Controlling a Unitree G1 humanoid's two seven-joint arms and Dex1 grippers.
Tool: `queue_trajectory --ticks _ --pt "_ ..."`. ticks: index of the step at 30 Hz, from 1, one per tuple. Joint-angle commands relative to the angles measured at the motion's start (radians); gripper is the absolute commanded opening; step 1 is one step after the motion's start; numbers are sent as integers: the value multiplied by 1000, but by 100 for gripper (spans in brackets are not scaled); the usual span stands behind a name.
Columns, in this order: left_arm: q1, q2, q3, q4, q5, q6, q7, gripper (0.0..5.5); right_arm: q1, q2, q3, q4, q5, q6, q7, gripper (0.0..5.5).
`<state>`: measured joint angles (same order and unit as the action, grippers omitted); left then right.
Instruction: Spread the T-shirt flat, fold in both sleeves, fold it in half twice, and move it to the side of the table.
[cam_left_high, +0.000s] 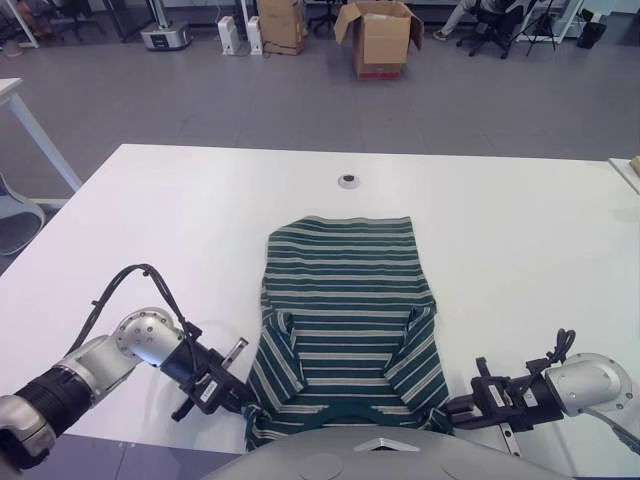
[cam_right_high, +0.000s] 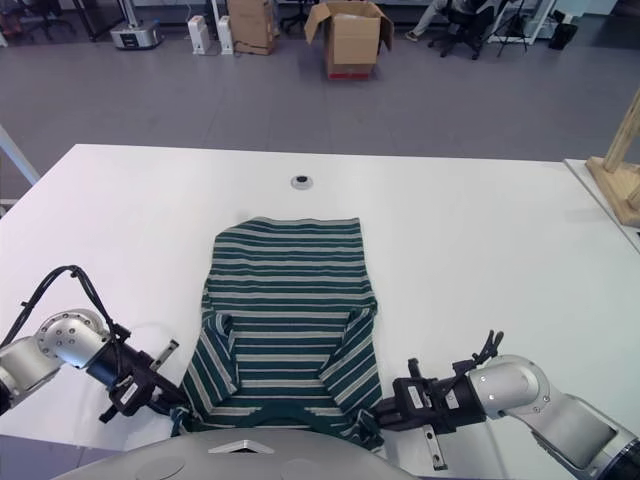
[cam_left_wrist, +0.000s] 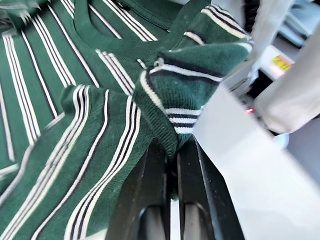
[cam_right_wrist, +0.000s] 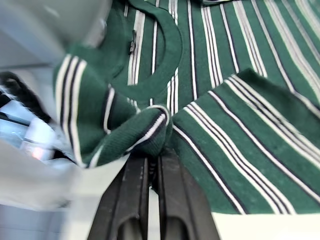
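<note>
A green T-shirt (cam_left_high: 345, 300) with white stripes lies on the white table (cam_left_high: 180, 220), its collar toward the near edge and both sleeves folded in over the body. My left gripper (cam_left_high: 243, 402) is shut on the shirt's near left shoulder corner (cam_left_wrist: 170, 105). My right gripper (cam_left_high: 450, 410) is shut on the near right shoulder corner (cam_right_wrist: 125, 125). Both corners are bunched up between the fingers, a little above the table at its near edge.
A small round grommet (cam_left_high: 348, 181) sits in the table beyond the shirt. Bare table lies to either side of the shirt. A wooden stand (cam_right_high: 620, 170) rises at the far right. Cardboard boxes (cam_left_high: 380, 35) stand on the floor behind.
</note>
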<state>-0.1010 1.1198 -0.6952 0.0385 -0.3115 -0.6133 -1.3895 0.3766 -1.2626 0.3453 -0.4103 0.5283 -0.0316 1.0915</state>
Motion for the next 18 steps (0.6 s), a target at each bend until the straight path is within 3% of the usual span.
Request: queue_trajectory --ticks 1,3,5,9,11,14,18 --pt "52 116 91 -196 -198 323 -38 0 1 -120 -126 -95 307 290 106 4" --pt "12 151 154 -285 -417 634 -43 0 -84 -117 -193 -53 460 442 145 4" --pt "-71 107 215 -272 -564 852 -35 0 -210 -72 -225 25 543 560 149 4" --pt "-320 -110 301 4 -639 1124 6 0 -642 158 -155 334 500 763 113 4" --pt "-414 -223 299 220 -553 1164 1 0 -808 274 -97 518 388 800 123 4" --pt "-561 -404 285 629 -351 1058 33 0 -1019 461 -22 894 177 742 112 4" --pt "-718 -623 389 1040 -215 882 210 0 -1178 654 -43 1320 -18 591 19 4"
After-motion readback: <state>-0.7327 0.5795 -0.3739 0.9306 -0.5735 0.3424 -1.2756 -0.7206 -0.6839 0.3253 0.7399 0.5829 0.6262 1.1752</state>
